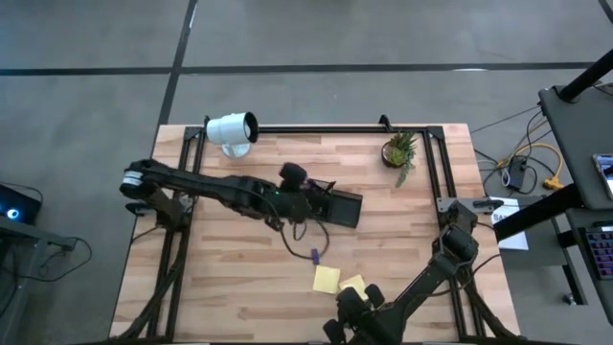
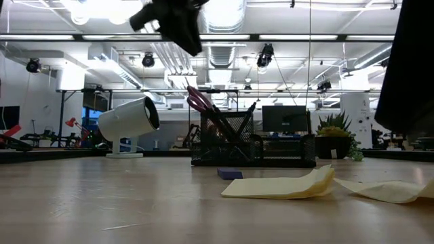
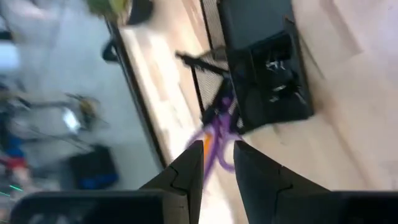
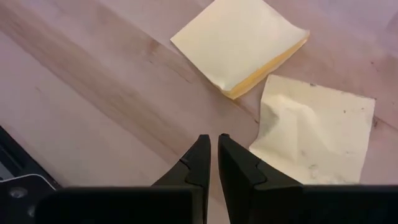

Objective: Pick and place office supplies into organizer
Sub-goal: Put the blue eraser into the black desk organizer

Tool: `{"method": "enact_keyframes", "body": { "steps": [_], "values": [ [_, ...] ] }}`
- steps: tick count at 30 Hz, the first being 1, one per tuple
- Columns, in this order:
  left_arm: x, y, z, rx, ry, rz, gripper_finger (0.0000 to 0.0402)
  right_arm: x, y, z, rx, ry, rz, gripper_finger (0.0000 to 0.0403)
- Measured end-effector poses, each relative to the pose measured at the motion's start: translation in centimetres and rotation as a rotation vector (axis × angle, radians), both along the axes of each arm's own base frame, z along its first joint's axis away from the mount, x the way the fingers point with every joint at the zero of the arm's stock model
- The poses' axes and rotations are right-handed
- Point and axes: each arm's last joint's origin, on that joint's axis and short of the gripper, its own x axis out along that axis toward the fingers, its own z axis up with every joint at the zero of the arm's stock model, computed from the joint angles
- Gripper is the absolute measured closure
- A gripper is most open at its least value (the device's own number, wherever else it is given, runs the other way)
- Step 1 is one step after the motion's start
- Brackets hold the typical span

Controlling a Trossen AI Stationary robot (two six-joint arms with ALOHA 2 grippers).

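Observation:
The black mesh organizer stands mid-table. Purple-handled scissors stick up out of its left end, leaning on the rim, beside a dark pen. My left gripper hangs above that end, clear of the scissors, its fingers a narrow gap apart with nothing between them. A yellow sticky pad and a crumpled yellow note lie flat near the front. My right gripper is shut just beside the note, pointing steeply down.
A white cylindrical lamp lies at the far left and a potted plant at the far right. A small purple piece lies between organizer and pad. Black frame rails border the table.

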Motion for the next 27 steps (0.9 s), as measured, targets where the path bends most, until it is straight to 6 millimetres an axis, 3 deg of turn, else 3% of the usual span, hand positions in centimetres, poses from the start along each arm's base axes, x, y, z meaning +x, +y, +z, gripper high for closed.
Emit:
{"method": "enact_keyframes", "body": {
  "steps": [6, 12, 19, 27],
  "values": [
    [-2.7, 0.1, 1.8, -0.297, -0.046, 0.099, 0.0328, 0.7, -0.6, -0.1, 0.054, 0.05, 0.006, 0.038],
    [-4.1, -0.7, 2.2, -0.552, -0.044, 0.091, 0.0328, 3.3, -2.1, -0.1, 0.133, 0.075, 0.11, 0.038],
    [-6.8, -2.2, -0.8, -0.563, 0.024, 0.049, 0.0328, 4.7, -4.5, -0.1, 0.107, 0.102, 0.073, 0.038],
    [-10.7, -5.0, -5.9, -0.813, -0.138, 0.066, 0.0328, 4.9, -4.8, 0.3, 0.073, 0.072, 0.025, 0.0364]
  ]
}}
